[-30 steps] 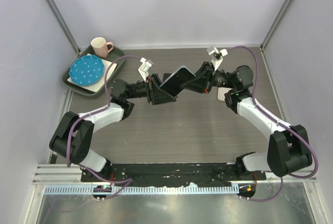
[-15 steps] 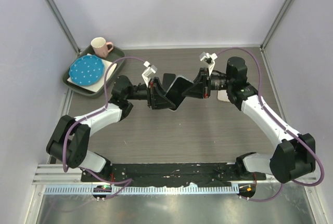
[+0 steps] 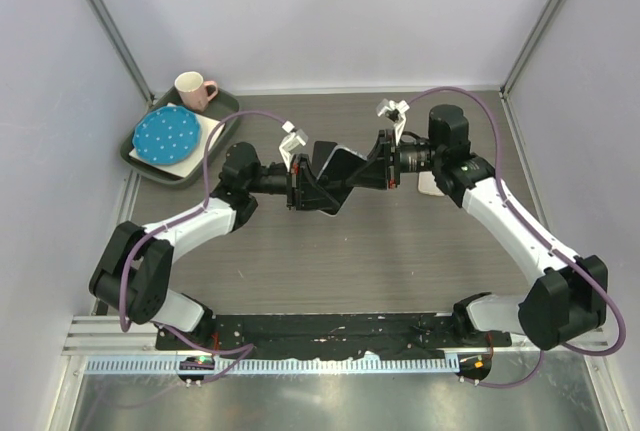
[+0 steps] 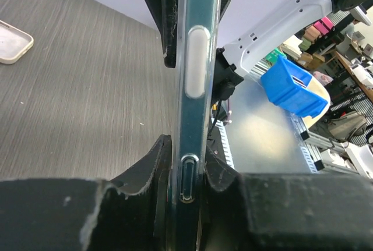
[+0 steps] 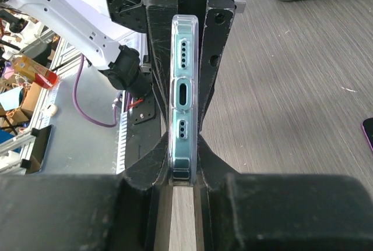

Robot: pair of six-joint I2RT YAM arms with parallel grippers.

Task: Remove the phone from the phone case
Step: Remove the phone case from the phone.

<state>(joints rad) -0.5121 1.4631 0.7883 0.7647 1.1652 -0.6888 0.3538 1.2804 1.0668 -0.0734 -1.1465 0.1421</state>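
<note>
Black-and-white arms first, two of them: the left arm [image 3: 195, 221] and the right arm [image 3: 510, 221] rise from the near edge of the grey wood-grain counter [image 3: 380, 251] and bend inward to meet over its middle. One pincer each, so two in all, and both are busy. The left pincer [image 3: 300, 183] is clenched on the phone case [image 5: 184, 123], fingers pressed flat against its two broad faces. The right pincer [image 3: 378, 166] is clamped onto the same case from the opposite side.

Two phones [image 3: 340, 169] here, one lying on the counter and the other sitting inside that one clear case, held up in the air between the pincers and off the counter! It stands on edge. The rim with the charging port and two rows of small holes faces the right wrist camera. A rim with a pale oblong button faces the left wrist camera. From above, the dark slab slants across the gap, its lower end by the left pincer and its upper end toward the right one. Whether that slant is the long axis or the short one, I cannot tell.

Further out, one pale case-like slab [image 3: 428, 183] lies flat just beyond the right wrist. At the far left corner sits one grey tray [image 3: 228, 126] carrying one blue dotted plate [image 3: 165, 134] and one pink mug [image 3: 193, 90].
</note>
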